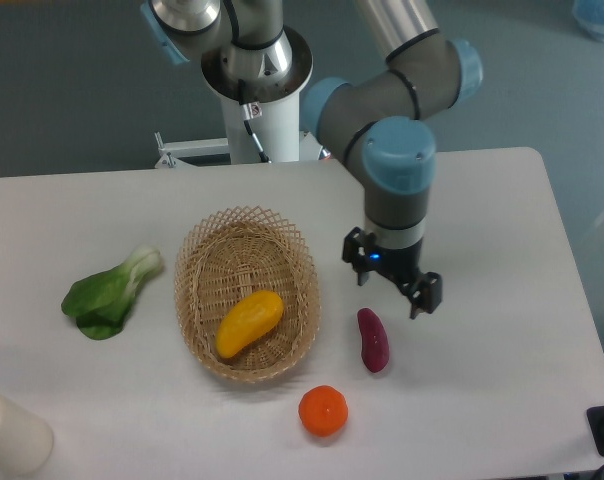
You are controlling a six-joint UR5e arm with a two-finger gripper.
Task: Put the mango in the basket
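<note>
White table (502, 220), mango (248, 322) lying in the basket (197, 262) — my jaws hang open and empty above the eggplant (372, 340). I'd say the only risk is dropping low and clipping it.

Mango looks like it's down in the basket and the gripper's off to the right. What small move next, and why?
Probably just lift the arm clear and stop. The mango lies inside the basket, and the gripper is open and empty above the table, right of the basket and above the purple vegetable. Nothing seems left to grasp.
</note>
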